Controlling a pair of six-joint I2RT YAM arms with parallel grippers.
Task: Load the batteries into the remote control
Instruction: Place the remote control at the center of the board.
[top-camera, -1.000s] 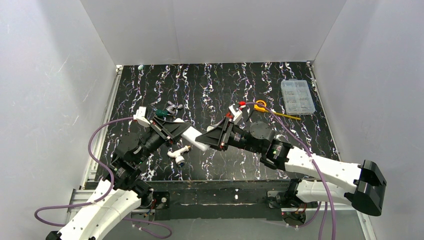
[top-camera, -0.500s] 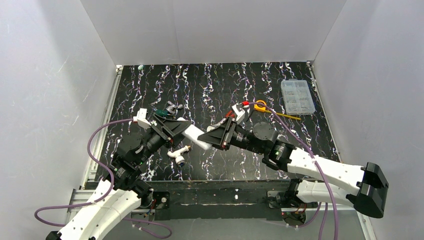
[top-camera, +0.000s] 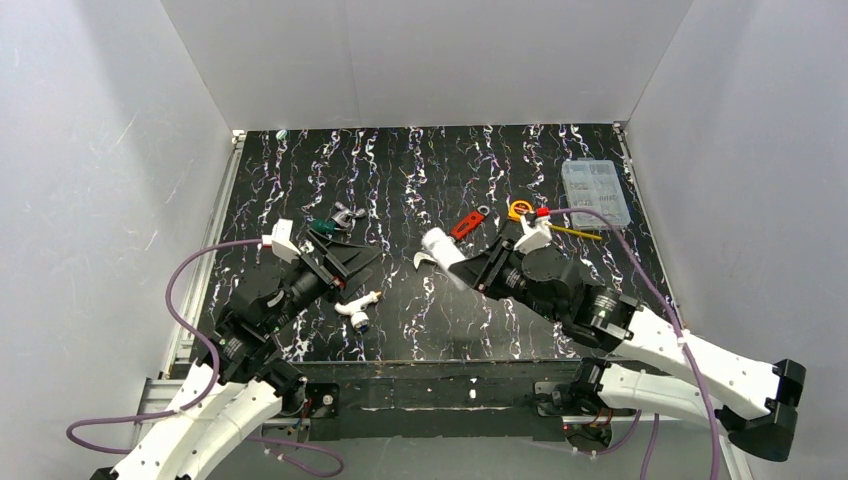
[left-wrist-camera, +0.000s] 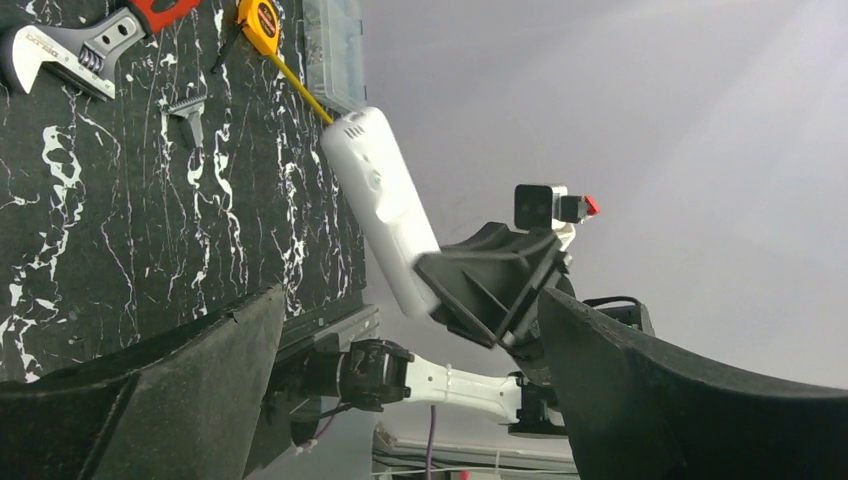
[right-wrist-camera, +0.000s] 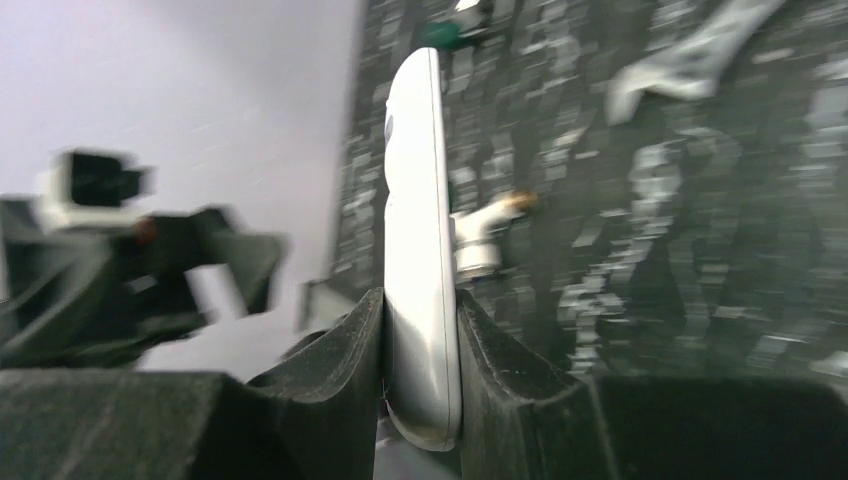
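Your right gripper (right-wrist-camera: 420, 325) clamps one slim, smooth white remote control (right-wrist-camera: 420, 190), jutting past its fingertips; your left gripper (left-wrist-camera: 408, 298) stands spread wide.

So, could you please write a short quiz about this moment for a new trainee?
1. True or false: the remote control lies flat on the table.
2. Which thing lies nearest the yellow tape measure? A) red-handled wrench B) a sponge C) a cup
3. In one word: how do the jaws of the left gripper stand?

Key: 1 false, the right gripper holds it in the air. 2 A. 3 open.
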